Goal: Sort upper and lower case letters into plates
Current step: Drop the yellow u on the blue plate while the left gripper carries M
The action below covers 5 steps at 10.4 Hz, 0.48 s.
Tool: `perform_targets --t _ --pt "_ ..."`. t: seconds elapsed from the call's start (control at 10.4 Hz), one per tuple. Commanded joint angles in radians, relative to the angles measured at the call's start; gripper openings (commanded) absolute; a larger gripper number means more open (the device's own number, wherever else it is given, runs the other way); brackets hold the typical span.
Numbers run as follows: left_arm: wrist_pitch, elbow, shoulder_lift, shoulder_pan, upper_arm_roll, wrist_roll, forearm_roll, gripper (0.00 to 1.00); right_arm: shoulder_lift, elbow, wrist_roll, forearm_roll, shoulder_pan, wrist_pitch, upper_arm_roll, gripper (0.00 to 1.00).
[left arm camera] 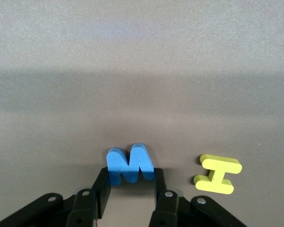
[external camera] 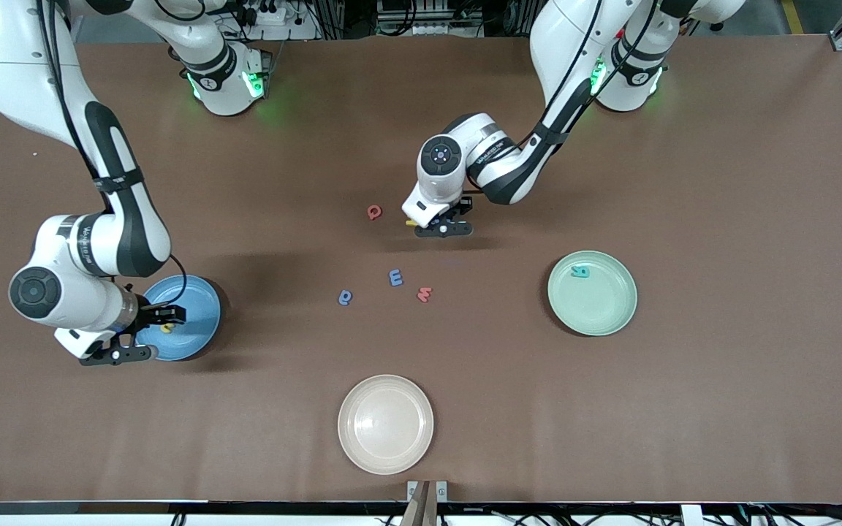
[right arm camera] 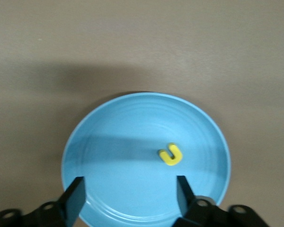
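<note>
One small yellow foam letter [right arm camera: 171,154] lies in the sky-blue plastic plate [right arm camera: 109,189] beneath the wide-open, empty right claw [right arm camera: 128,196]. A teal foam letter [external camera: 580,272] lies in the mint-green plate [external camera: 611,310]. A blue foam M [left arm camera: 129,164] is pinched in the left claw [left arm camera: 130,189], a yellow foam I [left arm camera: 217,174] beside it; four loose letters remain unsorted.

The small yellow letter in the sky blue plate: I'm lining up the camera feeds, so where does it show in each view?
Front view: the yellow letter lies in the sky blue plate at the right arm's end of the table, just under the right gripper.
Right wrist view: it lies inside the plate, between the open fingers.
Left wrist view: not in it.
Shared landmark: the sky blue plate.
</note>
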Motion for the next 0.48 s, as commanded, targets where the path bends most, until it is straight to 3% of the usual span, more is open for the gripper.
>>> perform_targets --t 0.0,0.19,0.39 --pt "-0.011 -0.019 -0.041 0.012 0.004 -0.025 0.036 0.13 0.009 0.02 0.138 -0.001 0.059 -0.007 0.006 1.0" --pt "-0.105 -0.009 -0.09 0.053 0.003 0.03 0.033 0.13 0.009 0.02 0.241 0.022 0.117 -0.005 0.007 1.0" --pt "-0.24 0.005 -0.162 0.11 0.001 0.131 0.019 0.12 0.011 0.034 0.344 0.114 0.197 -0.007 0.006 1.0"
